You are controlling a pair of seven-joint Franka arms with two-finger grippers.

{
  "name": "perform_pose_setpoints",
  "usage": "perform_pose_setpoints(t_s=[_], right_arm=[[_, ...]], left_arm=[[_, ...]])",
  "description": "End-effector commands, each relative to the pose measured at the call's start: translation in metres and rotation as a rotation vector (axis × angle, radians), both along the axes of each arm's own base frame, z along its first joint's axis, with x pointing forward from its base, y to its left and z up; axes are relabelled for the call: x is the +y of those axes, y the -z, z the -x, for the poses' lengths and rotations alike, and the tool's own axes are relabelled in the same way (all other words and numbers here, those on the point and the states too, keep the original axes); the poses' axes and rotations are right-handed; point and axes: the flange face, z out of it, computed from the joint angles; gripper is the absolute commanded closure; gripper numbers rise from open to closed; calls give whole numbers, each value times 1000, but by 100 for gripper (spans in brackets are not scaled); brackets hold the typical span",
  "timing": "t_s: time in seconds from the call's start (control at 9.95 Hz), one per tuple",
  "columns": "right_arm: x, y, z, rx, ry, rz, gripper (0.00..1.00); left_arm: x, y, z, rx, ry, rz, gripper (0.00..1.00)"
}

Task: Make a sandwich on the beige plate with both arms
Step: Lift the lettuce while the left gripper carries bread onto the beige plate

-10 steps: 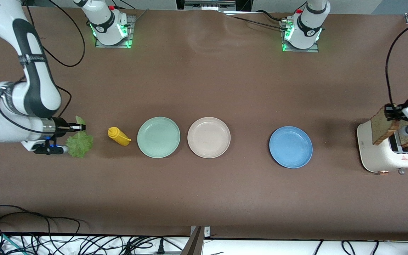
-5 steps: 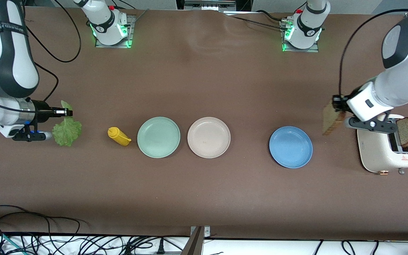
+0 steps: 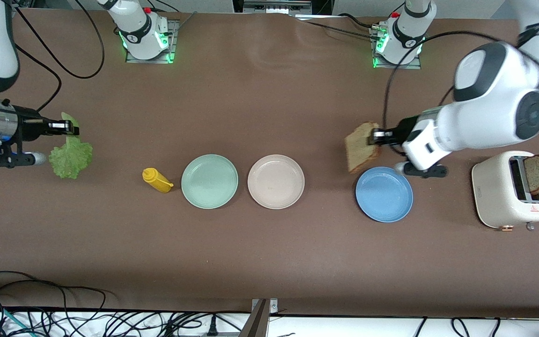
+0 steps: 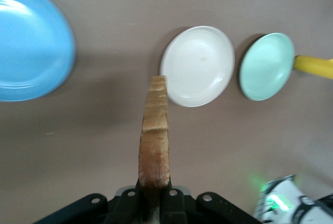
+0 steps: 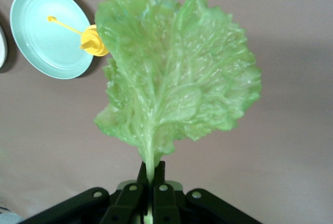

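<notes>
My left gripper (image 3: 376,137) is shut on a tan bread slice (image 3: 361,146) with dark crust and holds it in the air over the table just beside the blue plate (image 3: 384,194). In the left wrist view the slice (image 4: 154,141) shows edge-on, clamped in the gripper (image 4: 154,190). The beige plate (image 3: 275,181) lies bare in the table's middle and also shows in the left wrist view (image 4: 197,65). My right gripper (image 3: 68,126) is shut on the stem of a ruffled green lettuce leaf (image 3: 70,158), held over the right arm's end of the table; the wrist view shows the leaf (image 5: 174,86) hanging from the gripper (image 5: 151,174). A second bread slice (image 3: 538,173) stands in the toaster.
A mint-green plate (image 3: 209,181) lies beside the beige plate, toward the right arm's end. A yellow squeeze bottle (image 3: 156,180) stands upright next to it. A cream toaster (image 3: 510,196) stands at the left arm's end. Cables run along the table's near edge.
My left gripper pulled one bread slice out of the toaster and carried it toward the blue plate. My right gripper lifted the lettuce leaf and drew it away from the yellow bottle.
</notes>
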Motion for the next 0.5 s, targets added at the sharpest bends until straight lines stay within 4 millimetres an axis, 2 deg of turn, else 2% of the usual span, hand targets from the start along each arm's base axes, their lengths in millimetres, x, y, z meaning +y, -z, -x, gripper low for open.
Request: perform_pose_setpoints(t_s=[0.0,0.1,0.2,0.3,0.4], right_arm=[[1,-5,-2,11,3,-1,100],[3,-5,-1,19,0,-2,100],[4,-4,0,21,2,-1,100],[5,0,-2,27,2,-4,100],[12,-1,-2,23,-7,-3,100]], left_arm=[[-29,44,-22,28,-74,128,100],[-40,58,-33,6,-66,188,100],[-72,84,-27,39,-16,291,100],[-92,114,-24,52,-6,335,100],[-96,147,-29,-11,36,363,100]])
